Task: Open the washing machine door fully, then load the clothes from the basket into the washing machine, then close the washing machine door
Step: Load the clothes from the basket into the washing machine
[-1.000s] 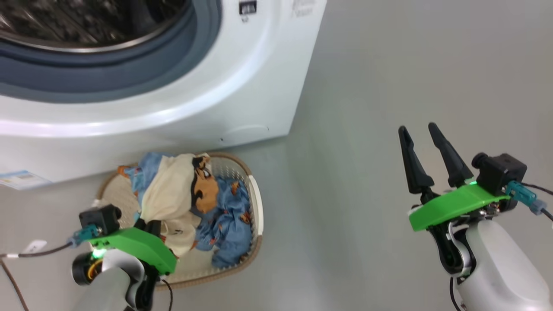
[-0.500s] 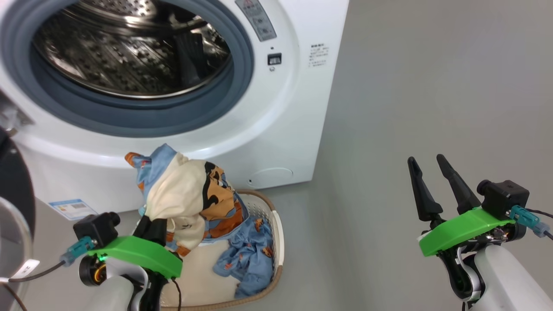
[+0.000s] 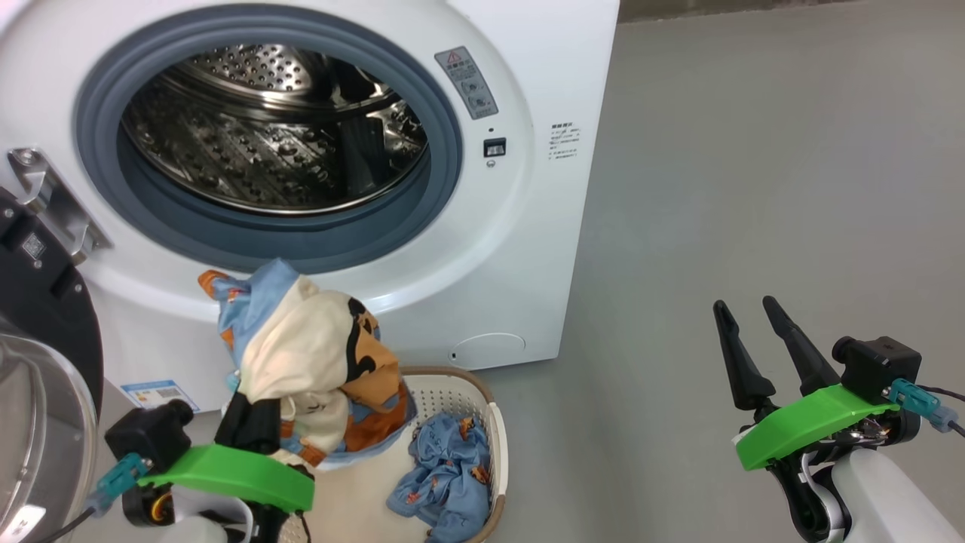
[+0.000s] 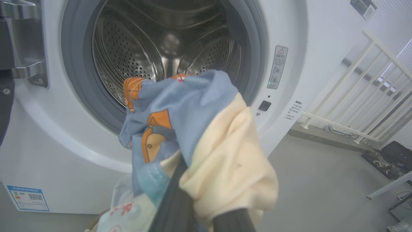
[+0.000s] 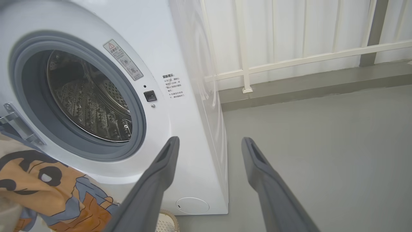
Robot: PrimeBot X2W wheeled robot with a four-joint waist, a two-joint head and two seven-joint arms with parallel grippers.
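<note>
Left gripper (image 3: 250, 422) is clamped on a bunch of the clothes (image 3: 309, 369), held up just above the basket (image 3: 495, 434) and before the open mouth of the washing machine (image 3: 528, 249). Right gripper (image 3: 745, 305) stands spread and empty, well apart over the floor (image 3: 716, 188).

The fingertips of my left gripper (image 3: 252, 418) are buried in the clothes (image 3: 309, 369) it grips; the washing machine door (image 3: 53, 317) is cut by the left edge; the basket (image 3: 495, 430) runs off the bottom, partly behind those clothes; the blue label (image 3: 158, 394) is too small to read.
</note>
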